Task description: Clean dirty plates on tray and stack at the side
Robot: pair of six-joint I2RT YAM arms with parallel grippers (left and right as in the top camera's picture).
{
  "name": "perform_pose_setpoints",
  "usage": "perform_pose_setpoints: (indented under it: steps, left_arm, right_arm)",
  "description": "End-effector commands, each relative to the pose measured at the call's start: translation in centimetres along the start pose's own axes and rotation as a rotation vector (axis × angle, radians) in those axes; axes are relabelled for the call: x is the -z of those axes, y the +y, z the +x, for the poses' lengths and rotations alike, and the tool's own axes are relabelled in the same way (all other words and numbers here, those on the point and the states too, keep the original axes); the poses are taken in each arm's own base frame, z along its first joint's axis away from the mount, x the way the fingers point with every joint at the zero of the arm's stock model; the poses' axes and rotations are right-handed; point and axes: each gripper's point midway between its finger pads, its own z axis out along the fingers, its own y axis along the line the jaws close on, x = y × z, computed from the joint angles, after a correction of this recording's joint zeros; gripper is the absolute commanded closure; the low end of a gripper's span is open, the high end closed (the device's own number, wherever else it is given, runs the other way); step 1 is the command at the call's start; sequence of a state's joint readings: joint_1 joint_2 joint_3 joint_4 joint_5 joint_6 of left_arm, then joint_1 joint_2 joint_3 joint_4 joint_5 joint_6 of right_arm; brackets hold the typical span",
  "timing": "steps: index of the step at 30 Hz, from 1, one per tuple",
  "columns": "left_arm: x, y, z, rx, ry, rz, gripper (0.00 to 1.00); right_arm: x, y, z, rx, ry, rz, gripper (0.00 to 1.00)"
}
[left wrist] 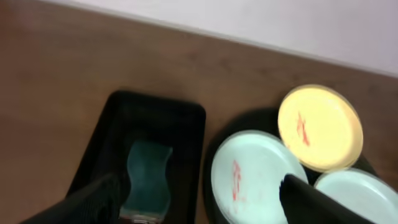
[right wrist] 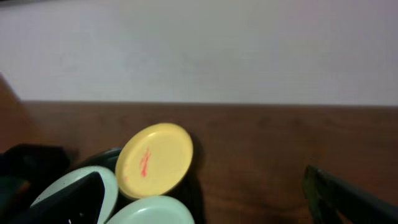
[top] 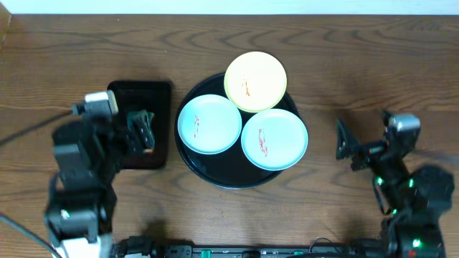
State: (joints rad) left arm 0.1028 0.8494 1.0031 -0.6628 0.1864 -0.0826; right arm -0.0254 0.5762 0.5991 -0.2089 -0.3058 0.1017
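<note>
my left gripper (top: 141,131): spread, over the sponge (left wrist: 148,177), nearer arm
plates (top: 209,124): on the tray (top: 215,175), to its right

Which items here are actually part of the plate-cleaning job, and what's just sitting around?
Job: two pale aqua round plates, pale yellow round plate, all red-smeared; large round glossy black tray under them; teal sponge, probably the wiper.
Bystanders: small rectangular black tray holding the sponge; wooden table.
</note>
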Motion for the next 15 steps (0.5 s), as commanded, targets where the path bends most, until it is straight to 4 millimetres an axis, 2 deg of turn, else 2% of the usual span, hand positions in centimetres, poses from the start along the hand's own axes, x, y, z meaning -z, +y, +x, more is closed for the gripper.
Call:
perform_pose_setpoints:
  steps: [1, 4, 8, 12, 15]
  left_arm:
    - [0.4, -0.9, -2.8, 0.013, 0.053, 0.011, 0.18]
    - [0.1, -0.8, -2.8, 0.029, 0.191, -0.011, 0.18]
    - [-0.7, -0.3, -1.8, 0.036, 0.374, -0.05, 0.18]
    - [-2.8, 1.5, -0.7, -0.005, 0.48, -0.136, 0.18]
    - [-4.4, 2.0, 0.3, 0.0, 0.538, -0.148, 0.18]
  right_arm:
    - [-1.2, 0.9, -1.3, 0.015, 0.076, -0.051, 0.01]
    - [-2.5, 0.5, -1.0, 0.01, 0.212, -0.044, 0.01]
    - [-3.6, 0.1, -0.5, -0.044, 0.382, -0.034, 0.01]
    - [-4.9, 0.0, 0.1, -0.09, 0.501, -0.046, 0.01]
    - [-6.2, -0.3, 0.6, -0.124, 0.518, -0.045, 0.01]
